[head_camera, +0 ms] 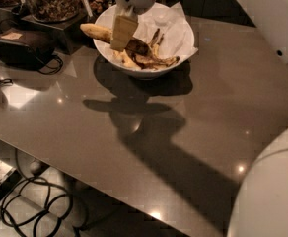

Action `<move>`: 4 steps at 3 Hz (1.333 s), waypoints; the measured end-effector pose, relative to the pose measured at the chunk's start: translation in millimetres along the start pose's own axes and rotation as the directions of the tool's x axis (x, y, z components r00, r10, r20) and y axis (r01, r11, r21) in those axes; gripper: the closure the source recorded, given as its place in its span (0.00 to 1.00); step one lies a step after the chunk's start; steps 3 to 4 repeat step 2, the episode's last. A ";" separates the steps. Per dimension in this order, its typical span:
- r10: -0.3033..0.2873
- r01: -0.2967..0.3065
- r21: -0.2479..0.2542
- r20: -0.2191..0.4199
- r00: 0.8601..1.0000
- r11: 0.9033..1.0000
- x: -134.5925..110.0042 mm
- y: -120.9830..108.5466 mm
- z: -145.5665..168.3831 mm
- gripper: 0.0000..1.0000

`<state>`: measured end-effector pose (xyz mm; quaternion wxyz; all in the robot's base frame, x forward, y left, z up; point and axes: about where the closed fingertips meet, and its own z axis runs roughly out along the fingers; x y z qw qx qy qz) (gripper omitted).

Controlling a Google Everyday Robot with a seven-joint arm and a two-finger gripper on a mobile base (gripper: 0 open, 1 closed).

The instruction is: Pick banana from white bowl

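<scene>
Camera view: the gripper [122, 39] hangs over the left side of the white bowl [149, 73]. Its fingers [124, 30] look closed narrowly on the middle of the banana [96, 32]; only 1 shows. The banana's yellow end juts past the rim. Best lifted straight and slowly, so the soft fruit doesn't slip or drag the paper.

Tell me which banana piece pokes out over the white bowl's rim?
The long, brown-spotted yellow banana, right at the gripper; shorter pieces lie inside the round white bowl.

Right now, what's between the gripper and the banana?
Nothing shows between them: in the camera view the gripper overlaps the banana at the white bowl.
</scene>
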<state>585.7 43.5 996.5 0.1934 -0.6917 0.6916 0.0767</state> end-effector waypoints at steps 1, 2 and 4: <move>-0.042 0.042 -0.030 0.004 0.999 0.999 -6.2 25.2 -9.9 1.00; -0.043 0.043 -0.029 0.004 0.999 0.999 -6.3 25.4 -10.3 1.00; -0.043 0.043 -0.029 0.004 0.999 0.999 -6.3 25.4 -10.3 1.00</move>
